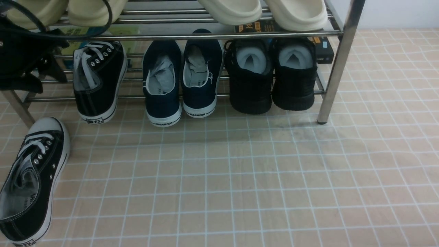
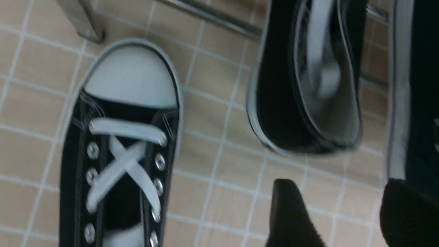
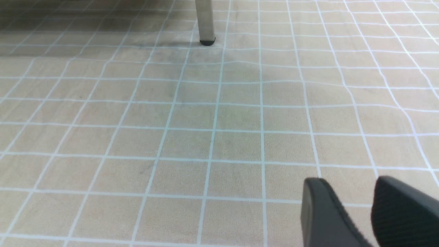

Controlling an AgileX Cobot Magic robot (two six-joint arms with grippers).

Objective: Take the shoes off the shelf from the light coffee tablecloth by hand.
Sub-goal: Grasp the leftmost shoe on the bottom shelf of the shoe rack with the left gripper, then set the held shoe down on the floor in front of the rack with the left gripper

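on shelf [image 1: 338,68] bottom tier: one sneaker [image 1: 99,82]; other sneaker [image 1: 32,181] on tablecloth [image 1: 240,178].

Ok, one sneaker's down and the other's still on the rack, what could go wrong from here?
The black canvas sneaker with white laces on the chrome tube shelf stands near the navy slip-on shoe, so the open left pincer might catch both. It also sits under an upper bar and could snag when lifted. Its mate lies on the beige grid tablecloth nearby, so the second could land on it.
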